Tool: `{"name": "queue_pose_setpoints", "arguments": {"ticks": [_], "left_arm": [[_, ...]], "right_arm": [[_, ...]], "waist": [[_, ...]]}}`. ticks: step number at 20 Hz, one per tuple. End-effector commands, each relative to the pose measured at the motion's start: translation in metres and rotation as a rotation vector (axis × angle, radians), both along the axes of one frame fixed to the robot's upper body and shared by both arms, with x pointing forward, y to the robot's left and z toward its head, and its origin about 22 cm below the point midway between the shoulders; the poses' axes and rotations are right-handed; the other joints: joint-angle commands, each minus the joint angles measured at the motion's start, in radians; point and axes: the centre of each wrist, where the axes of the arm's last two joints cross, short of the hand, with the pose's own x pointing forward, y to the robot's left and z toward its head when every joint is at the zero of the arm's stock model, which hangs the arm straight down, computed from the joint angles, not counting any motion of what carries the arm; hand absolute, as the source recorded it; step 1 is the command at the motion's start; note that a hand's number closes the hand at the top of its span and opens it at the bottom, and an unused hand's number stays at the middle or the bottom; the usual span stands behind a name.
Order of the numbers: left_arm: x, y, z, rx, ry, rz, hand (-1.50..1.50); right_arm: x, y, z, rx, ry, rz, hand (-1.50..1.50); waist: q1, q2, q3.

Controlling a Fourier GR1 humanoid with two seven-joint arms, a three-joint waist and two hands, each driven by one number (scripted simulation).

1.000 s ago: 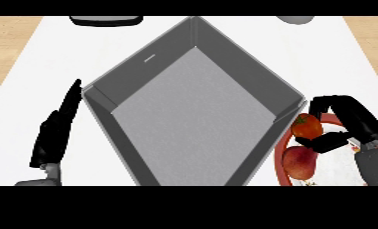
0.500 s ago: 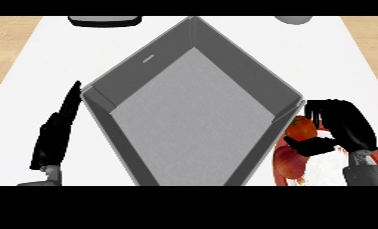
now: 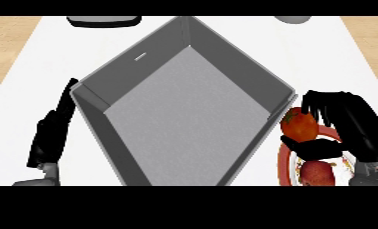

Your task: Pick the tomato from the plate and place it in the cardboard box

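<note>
White counter (image 3: 325,53) with wood-toned margins at both sides: tomato gripped at the plate, box waiting.

The grey open-topped box (image 3: 229,63) stands mid-counter, turned so 1 corner points at the plate (image 3: 286,160), which keeps the transfer path short. The right hand (image 3: 347,118) is curled round the tomato (image 3: 299,125), fingers over the top and thumb underneath, a hold suited to lifting straight up. The tomato is held just above the plate's far edge, just beside the box's right corner and outside its wall. A 2nd red item (image 3: 317,172) lies on the plate. The left hand (image 3: 52,133) rests at the left, fingers straight, holding nothing. 1 dark object (image 3: 103,21) and 1 grey object (image 3: 294,19) sit at the far edge, well apart from the work.
</note>
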Motion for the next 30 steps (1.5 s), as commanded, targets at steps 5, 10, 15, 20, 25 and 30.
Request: {"name": "queue_pose_setpoints", "arguments": {"ticks": [5,10,15,20,25,30], "left_arm": [[-0.017,-0.010,-0.014,-0.004,0.002,-0.026,0.00],[-0.005,-0.002,-0.006,-0.003,0.000,-0.020,0.00],[-0.005,-0.015,0.001,-0.016,-0.006,-0.019,0.00],[0.014,0.002,0.000,0.000,-0.004,-0.011,0.00],[0.001,-0.011,-0.013,-0.008,0.004,-0.032,0.00],[-0.005,-0.008,0.009,-0.002,-0.004,-0.046,0.00]], "right_arm": [[-0.021,0.037,0.068,0.264,-0.139,0.233,1.50],[0.001,0.084,0.107,0.281,-0.123,0.259,1.50],[0.009,0.137,0.112,0.276,-0.103,0.233,1.50],[0.033,0.165,0.116,0.272,-0.071,0.224,1.50],[0.068,0.211,0.087,0.222,0.009,0.217,1.50],[0.089,0.229,0.056,0.178,0.081,0.202,1.50]], "waist": [[0.011,0.000,0.000],[0.021,0.004,0.000],[0.021,0.003,0.000],[0.015,0.005,0.000],[0.025,0.007,0.000],[0.029,0.006,0.001]]}}
